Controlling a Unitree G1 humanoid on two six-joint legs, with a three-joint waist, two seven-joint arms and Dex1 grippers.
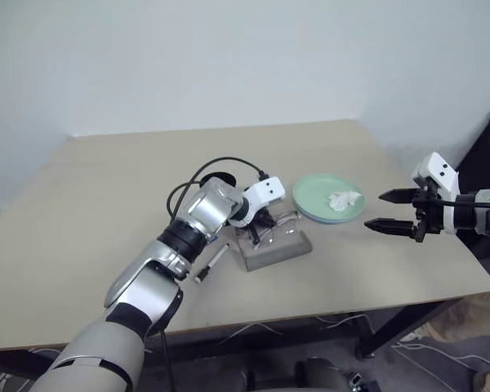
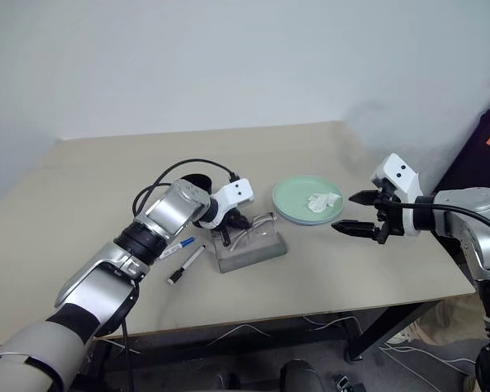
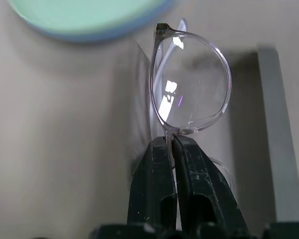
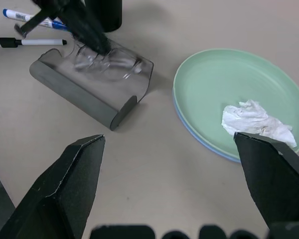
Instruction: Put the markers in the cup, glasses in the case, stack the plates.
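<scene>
From the head views, the left tool (image 2: 226, 231) is gripping the glasses (image 2: 257, 224) right over the open grey case (image 2: 249, 249) on the worktop (image 2: 90, 188), while the right tool (image 2: 359, 212) is hanging splayed and empty beside the stacked plates (image 2: 298, 198), which are carrying a crumpled tissue (image 2: 322, 202). In the left wrist view, the black fingers (image 3: 154, 184) are pinching the frame just below one lens, the case floor seemingly just behind it. In the right wrist view, both markers (image 4: 32, 31) are lying flat beyond the case, near the cup (image 4: 107, 12).

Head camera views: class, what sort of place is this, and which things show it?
Probably a lab or test room: a plain beige table against a bare wall, loose cables on the floor beneath.
</scene>
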